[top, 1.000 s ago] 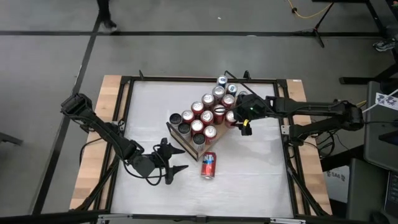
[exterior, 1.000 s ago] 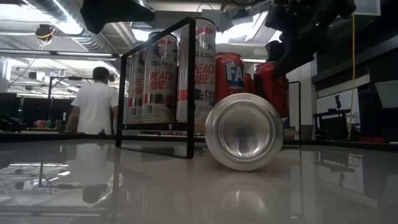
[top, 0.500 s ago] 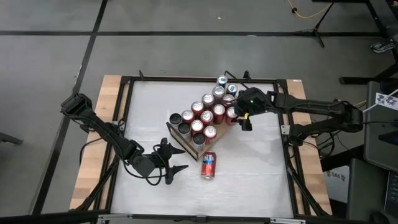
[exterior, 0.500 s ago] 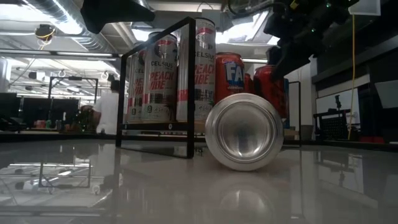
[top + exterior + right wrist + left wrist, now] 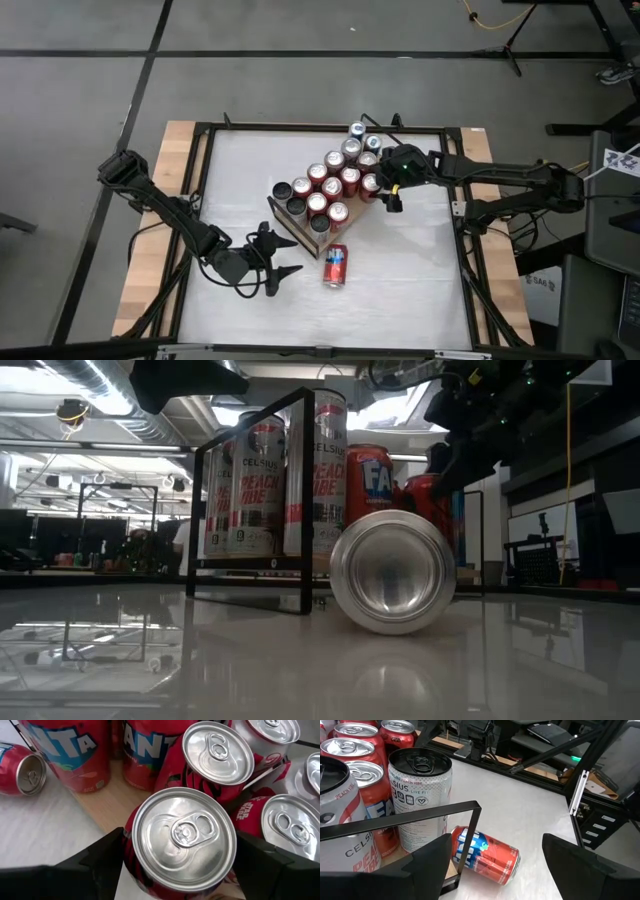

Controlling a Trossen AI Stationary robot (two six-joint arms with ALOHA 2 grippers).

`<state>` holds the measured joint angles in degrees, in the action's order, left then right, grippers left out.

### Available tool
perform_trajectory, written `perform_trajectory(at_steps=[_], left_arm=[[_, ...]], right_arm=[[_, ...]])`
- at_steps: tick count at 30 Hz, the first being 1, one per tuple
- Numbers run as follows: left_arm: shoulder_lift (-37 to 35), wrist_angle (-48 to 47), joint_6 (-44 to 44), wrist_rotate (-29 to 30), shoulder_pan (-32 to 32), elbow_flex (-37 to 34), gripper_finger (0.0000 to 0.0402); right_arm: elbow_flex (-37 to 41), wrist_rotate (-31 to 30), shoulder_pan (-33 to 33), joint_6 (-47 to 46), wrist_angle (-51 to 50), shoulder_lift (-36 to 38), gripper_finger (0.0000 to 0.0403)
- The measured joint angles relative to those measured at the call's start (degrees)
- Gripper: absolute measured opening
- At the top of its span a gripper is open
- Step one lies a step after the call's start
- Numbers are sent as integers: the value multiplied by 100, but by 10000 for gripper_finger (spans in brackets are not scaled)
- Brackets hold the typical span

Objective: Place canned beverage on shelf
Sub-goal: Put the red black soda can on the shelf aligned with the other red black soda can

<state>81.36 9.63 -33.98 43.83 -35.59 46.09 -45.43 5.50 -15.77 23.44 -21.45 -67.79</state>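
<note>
From above, the right claw (image 5: 392, 192) sits at the near-right edge of the shelf (image 5: 283, 220), jaws spread around a red can (image 5: 373, 184) standing at the edge of the cluster. The left claw (image 5: 278, 258) waits well off on the bench (image 5: 400, 290), fingers wide and empty, with a fallen can (image 5: 335, 265) lying on its side just ahead of it.

At bench height, the fallen can's (image 5: 392, 571) silver end faces the lens, with the shelf's black wire rail (image 5: 303, 500) and tall Celsius cans (image 5: 255, 485) behind; the right arm hangs dark above a red can (image 5: 425, 495).

Past the left claw's (image 5: 492, 865) open fingers, the fallen can (image 5: 485, 854) lies just ahead, close beside the shelf rail.

The right wrist view looks straight down on the red can's (image 5: 182, 837) lid, centred between its spread fingers (image 5: 102, 862); the right claw (image 5: 182, 870) brackets the can, though whether the pads press it I cannot tell. Fanta cans (image 5: 70, 745) stand just beyond.

The can looks rigid but thin-walled and slick; I'd grip mid-body, squarely, since neighbours stand touching and could be knocked over.
</note>
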Motion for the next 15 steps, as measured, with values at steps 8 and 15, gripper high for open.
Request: perform_trajectory(at_steps=[8,15], left_arm=[[0,0,0,0,0,0,305],[0,0,0,2,0,0,305]], right_arm=[[1,-77,0,24,2,-4,302],[2,-83,0,24,3,-7,302]])
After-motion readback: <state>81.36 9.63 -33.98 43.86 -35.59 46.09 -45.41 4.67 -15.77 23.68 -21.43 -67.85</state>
